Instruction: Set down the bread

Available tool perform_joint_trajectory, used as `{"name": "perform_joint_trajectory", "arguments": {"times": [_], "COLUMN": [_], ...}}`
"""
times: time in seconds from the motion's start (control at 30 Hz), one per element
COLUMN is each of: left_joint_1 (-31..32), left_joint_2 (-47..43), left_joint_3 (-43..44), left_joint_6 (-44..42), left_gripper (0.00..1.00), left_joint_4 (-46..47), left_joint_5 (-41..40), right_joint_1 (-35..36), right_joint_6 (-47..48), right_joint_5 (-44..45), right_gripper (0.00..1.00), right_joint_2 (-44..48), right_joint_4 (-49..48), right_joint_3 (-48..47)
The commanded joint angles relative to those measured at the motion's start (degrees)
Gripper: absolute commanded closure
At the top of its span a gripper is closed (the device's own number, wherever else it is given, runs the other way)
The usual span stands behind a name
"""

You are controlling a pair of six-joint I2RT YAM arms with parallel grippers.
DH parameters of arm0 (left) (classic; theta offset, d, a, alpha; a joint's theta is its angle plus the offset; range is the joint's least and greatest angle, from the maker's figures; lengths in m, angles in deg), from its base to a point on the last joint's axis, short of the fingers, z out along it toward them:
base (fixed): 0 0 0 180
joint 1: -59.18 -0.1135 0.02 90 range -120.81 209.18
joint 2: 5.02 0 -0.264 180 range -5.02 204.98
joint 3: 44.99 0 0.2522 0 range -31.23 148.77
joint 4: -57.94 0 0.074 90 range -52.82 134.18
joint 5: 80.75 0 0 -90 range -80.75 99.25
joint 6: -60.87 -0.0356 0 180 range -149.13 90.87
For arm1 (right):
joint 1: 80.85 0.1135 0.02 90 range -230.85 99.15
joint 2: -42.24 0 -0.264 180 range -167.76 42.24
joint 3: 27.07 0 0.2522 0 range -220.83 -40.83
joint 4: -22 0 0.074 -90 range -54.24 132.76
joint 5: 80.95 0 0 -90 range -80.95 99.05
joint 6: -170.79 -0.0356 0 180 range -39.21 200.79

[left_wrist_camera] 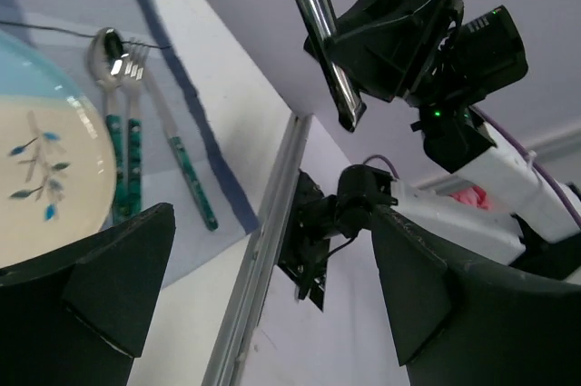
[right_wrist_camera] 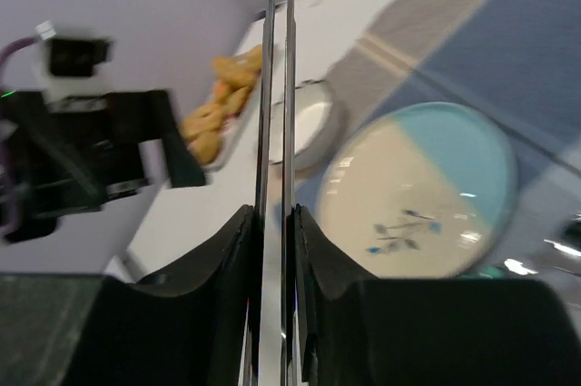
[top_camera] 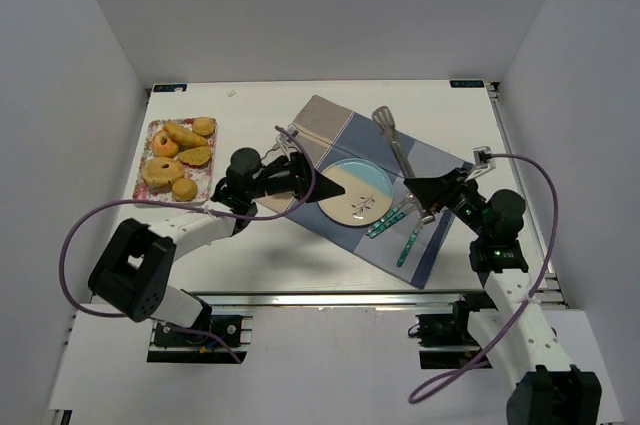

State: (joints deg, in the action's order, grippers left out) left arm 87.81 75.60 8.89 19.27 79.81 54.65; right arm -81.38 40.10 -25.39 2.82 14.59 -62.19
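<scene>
Bread (top_camera: 182, 134): on the flowered tray (top_camera: 143, 181) at the far left of the bench (top_camera: 260, 105), lying among other baked goods. Nothing grips it.
Tray contents: a ring donut (top_camera: 163, 145) just beside the bread, and small round buns (top_camera: 204, 126) at the tray's ends.
Left gripper (top_camera: 305, 183): jaws released and holding nothing. It hangs over the left edge of the mat, just beside the plate and well apart from the tray. The left wrist view shows both fingers (left_wrist_camera: 109, 286) spread wide with a bare gap between them.
Right gripper (top_camera: 428, 188): jaws clenched on the tongs (top_camera: 396, 145), low on the handle. The right wrist view shows the two steel arms pressed together between the fingers (right_wrist_camera: 241, 259).
Tongs: run from the right gripper toward the far side of the bench, head over the far edge of the mat, off to the right of the plate.
Plate (top_camera: 372, 178): part cream, part pale blue, with a small leaf sprig. It sits on the mat and carries nothing.
Mat (top_camera: 330, 120): blue and grey panels, laid at an angle at mid-bench.
Cutlery (top_camera: 392, 220): spoon, fork and knife with green handles, side by side on the mat to the right of the plate.
</scene>
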Motion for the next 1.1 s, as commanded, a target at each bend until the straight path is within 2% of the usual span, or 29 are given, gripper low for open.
{"name": "perform_joint_trajectory", "arguments": {"times": [0.0, 0.13, 0.2, 0.4, 0.67, 0.97, 1.03, 1.07], "left_joint_1": [2.9, 4.8, 4.8, 4.9, 6.0, 7.7, 7.7, 7.7], "left_joint_2": [2.1, 8.1, 12.7, 22.0, 23.4, 21.9, 21.8, 21.7], "left_joint_3": [0.6, 1.0, 2.1, 4.0, 5.2, 3.6, 3.1, 3.0], "left_joint_6": [5.6, 11.3, 15.1, 24.7, 21.6, 18.1, 18.0, 18.0], "left_gripper": [0.02, 0.02, 0.02, 0.02, 0.02, 0.02, 0.04, 0.08], "left_joint_4": [17.7, 32.5, 39.8, 58.9, 56.7, 56.9, 57.3, 57.3], "left_joint_5": [-1.4, -0.9, -1.2, -0.9, -5.6, -8.9, -9.9, -10.2], "right_joint_1": [7.0, 13.1, 14.8, 18.1, 22.9, 26.5, 27.7, 28.0], "right_joint_6": [-6.3, -15.0, -16.5, -14.6, -12.9, -12.4, -12.2, -12.2], "right_joint_5": [1.1, 4.5, 5.4, 11.0, 13.1, 13.6, 14.0, 14.0], "right_gripper": [0.75, 0.76, 0.76, 0.76, 0.76, 0.76, 0.76, 0.76], "right_joint_2": [0.7, -1.9, -3.2, -3.2, -6.9, -11.8, -13.0, -13.2], "right_joint_4": [-16.8, -24.9, -25.6, -17.9, -15.2, -18.5, -18.6, -18.6], "right_joint_3": [0.4, 2.5, 2.9, 2.1, 1.5, 1.2, 1.0, 1.0]}}
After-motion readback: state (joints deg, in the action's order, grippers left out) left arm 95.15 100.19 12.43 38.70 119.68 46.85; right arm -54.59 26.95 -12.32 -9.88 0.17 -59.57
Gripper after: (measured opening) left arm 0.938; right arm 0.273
